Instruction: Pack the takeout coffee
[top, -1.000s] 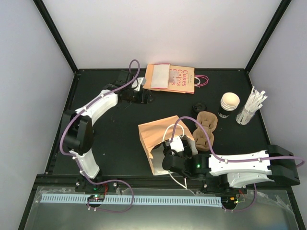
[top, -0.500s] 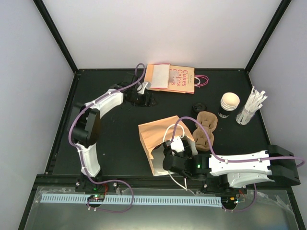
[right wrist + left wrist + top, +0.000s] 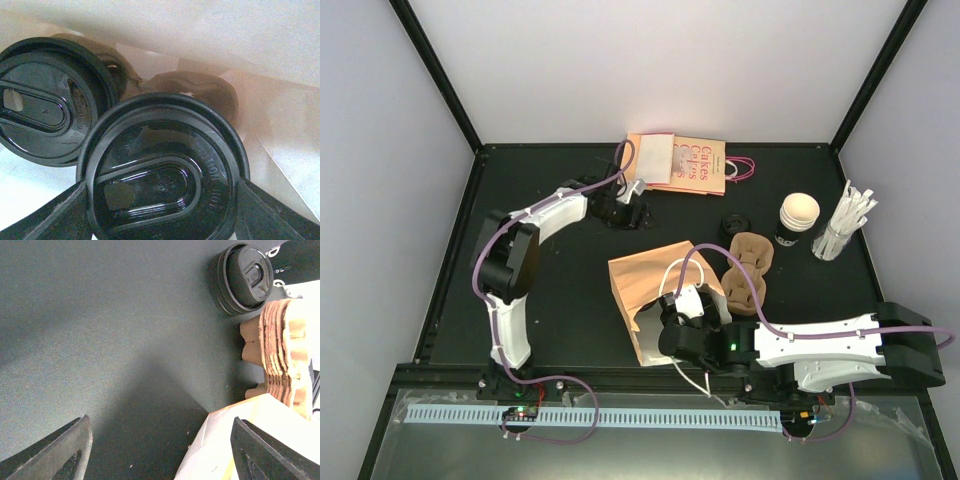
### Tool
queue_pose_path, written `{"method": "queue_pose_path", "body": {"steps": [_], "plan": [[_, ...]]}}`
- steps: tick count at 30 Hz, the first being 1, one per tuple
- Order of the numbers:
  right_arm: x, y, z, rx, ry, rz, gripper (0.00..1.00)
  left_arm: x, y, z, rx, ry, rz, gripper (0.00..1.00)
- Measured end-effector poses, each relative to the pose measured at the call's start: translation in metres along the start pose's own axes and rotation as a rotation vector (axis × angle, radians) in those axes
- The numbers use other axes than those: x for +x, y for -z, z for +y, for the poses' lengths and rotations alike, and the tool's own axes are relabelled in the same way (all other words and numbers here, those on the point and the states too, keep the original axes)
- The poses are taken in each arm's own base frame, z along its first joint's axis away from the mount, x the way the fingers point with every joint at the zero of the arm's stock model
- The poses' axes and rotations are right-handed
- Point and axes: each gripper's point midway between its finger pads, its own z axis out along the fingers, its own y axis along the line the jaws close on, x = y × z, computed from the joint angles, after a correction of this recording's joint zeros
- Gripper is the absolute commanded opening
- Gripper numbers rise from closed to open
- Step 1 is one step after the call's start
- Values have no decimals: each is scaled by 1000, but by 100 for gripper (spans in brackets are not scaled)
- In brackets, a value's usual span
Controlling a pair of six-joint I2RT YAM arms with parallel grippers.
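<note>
Inside the brown paper bag (image 3: 640, 275) by the table's (image 3: 570, 300) near edge, only the right wrist view shows the takeout coffee (image 3: 165, 175) beside a second lidded cup (image 3: 37, 107). The right jaws clamp the coffee's lid rim, lid facing the camera, long axis running deeper into the bag. The left jaws gape empty over bare table near the far edge.

Glossy black plastic lid (image 3: 160, 175); matt paper bag (image 3: 638, 280); carrier (image 3: 282, 352) seemingly rough pulp.
</note>
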Motion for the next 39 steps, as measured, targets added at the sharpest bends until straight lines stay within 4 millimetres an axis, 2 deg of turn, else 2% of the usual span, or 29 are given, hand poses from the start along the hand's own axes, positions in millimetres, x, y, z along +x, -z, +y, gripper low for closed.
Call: {"method": "queue_pose_path", "body": {"steps": [12, 39], "plan": [[-1, -1, -2, 6, -11, 1, 43, 9, -15, 5, 25, 17, 41, 77], [-7, -6, -6, 71, -5, 5, 42, 5, -46, -13, 117, -26, 93, 75]]}}
